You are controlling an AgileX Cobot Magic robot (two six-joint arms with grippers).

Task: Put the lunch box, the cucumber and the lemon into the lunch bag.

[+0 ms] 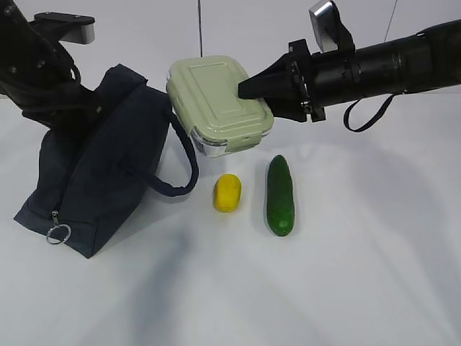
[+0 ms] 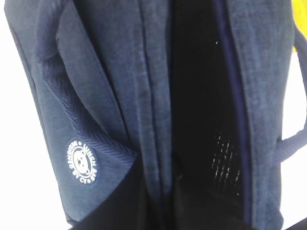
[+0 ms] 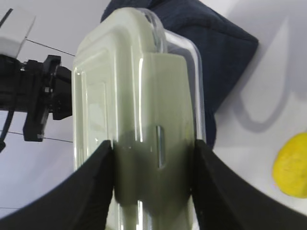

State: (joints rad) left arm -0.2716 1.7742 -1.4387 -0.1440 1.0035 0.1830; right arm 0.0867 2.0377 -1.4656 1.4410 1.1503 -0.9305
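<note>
The sage-lidded lunch box (image 1: 216, 101) hangs tilted in the air, just right of the navy lunch bag (image 1: 101, 166). My right gripper (image 1: 253, 88) is part open, gripping its end; in the right wrist view both black fingers (image 3: 96, 184) press the sides of the lunch box (image 3: 129, 86). On the table below lie the yellow lemon (image 1: 227, 193) and the dark green cucumber (image 1: 280, 194). My left gripper (image 1: 75, 97) is at the bag's raised top edge, shut on the fabric. The left wrist view looks into the bag's dark open mouth (image 2: 201, 110).
A loop handle (image 1: 180, 176) of the bag curves out toward the lemon. A silver zipper ring (image 1: 58, 234) hangs at the bag's near corner. The white tabletop (image 1: 346, 288) spreads to the front and right. The lemon (image 3: 292, 167) shows beside the box in the right wrist view.
</note>
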